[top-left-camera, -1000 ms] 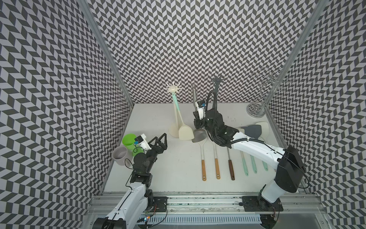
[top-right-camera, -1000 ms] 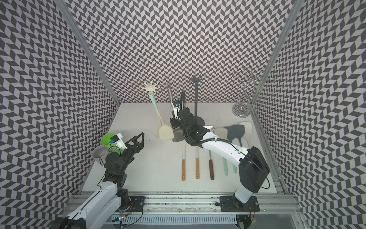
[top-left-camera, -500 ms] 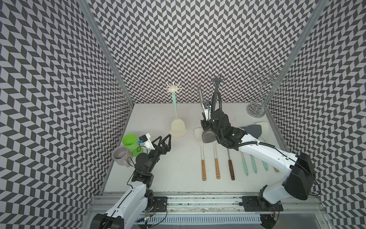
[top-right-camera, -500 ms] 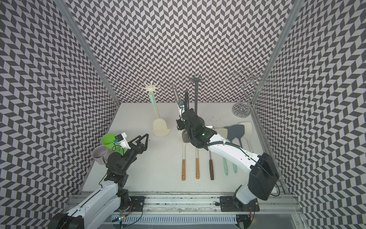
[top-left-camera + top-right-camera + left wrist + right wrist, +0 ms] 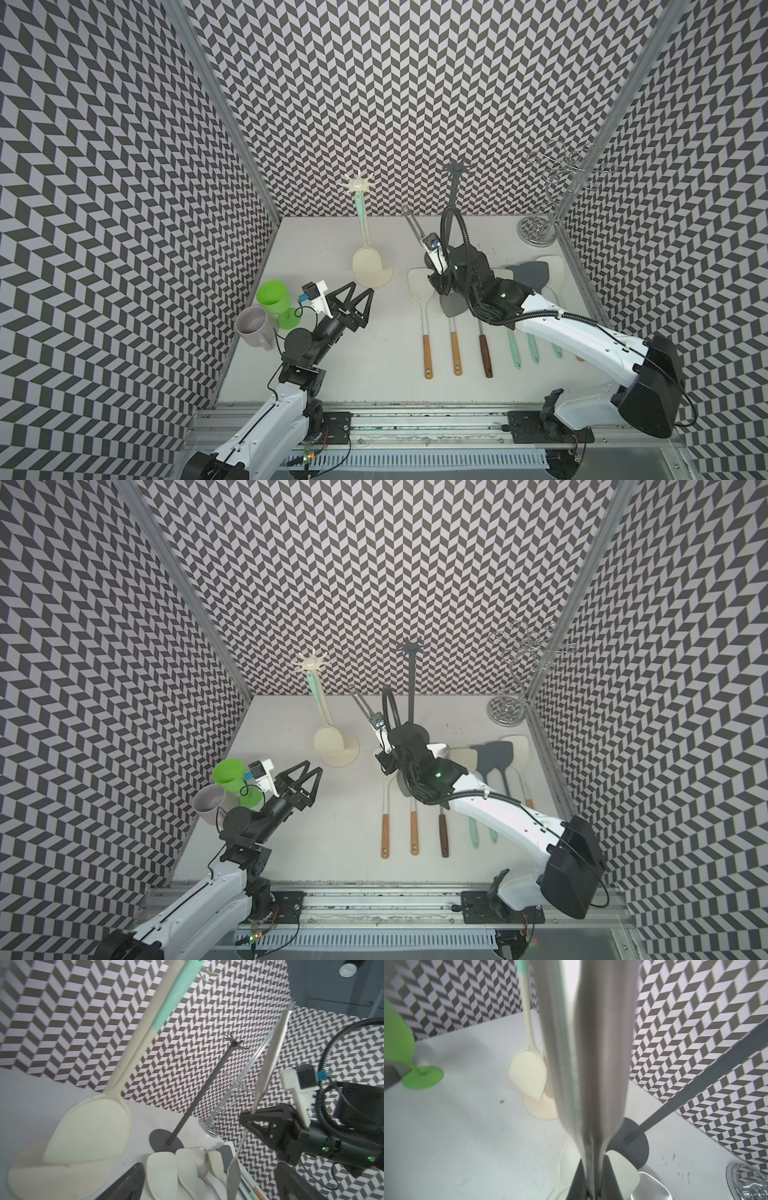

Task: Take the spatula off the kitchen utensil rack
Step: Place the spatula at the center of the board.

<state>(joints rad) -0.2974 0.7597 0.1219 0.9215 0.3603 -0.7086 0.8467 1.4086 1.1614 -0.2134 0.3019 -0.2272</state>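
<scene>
Spatula point(image 5: 412, 223) of steel sits clenched in my right pincer point(image 5: 435, 279), its handle slanting up toward the back wall and its blade down over the row of utensils point(image 5: 427, 332) lying on the counter point(image 5: 365, 357). It is off the dark rack point(image 5: 455, 189), which stands just behind. The cream rack point(image 5: 358, 185) carries a teal-handled cream spatula point(image 5: 368, 262). My left pincer point(image 5: 360, 288) is spread wide, holding nothing, near the green cup point(image 5: 272, 294).

Green goblet point(image 5: 272, 294) just beside grey mug point(image 5: 252, 330); chrome wire stand point(image 5: 537, 231) well apart.
</scene>
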